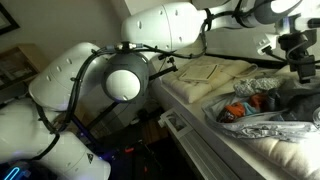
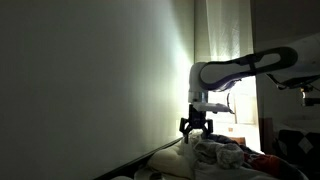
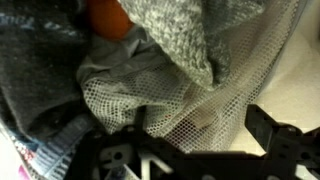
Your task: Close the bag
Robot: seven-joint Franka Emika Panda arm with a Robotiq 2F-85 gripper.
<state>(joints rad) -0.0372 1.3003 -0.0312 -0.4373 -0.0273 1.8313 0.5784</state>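
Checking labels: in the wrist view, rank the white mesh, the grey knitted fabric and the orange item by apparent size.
1. white mesh
2. grey knitted fabric
3. orange item, mostly covered, so only its visible part counts.

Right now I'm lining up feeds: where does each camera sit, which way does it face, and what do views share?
Exterior view: close by the arm, looking along it to the bag.
Exterior view: farther off along a wall, facing the open gripper above the bag.
Wrist view: looks down onto the bag; gripper fingers at the bottom.
Shared: both exterior views show arm and bag.
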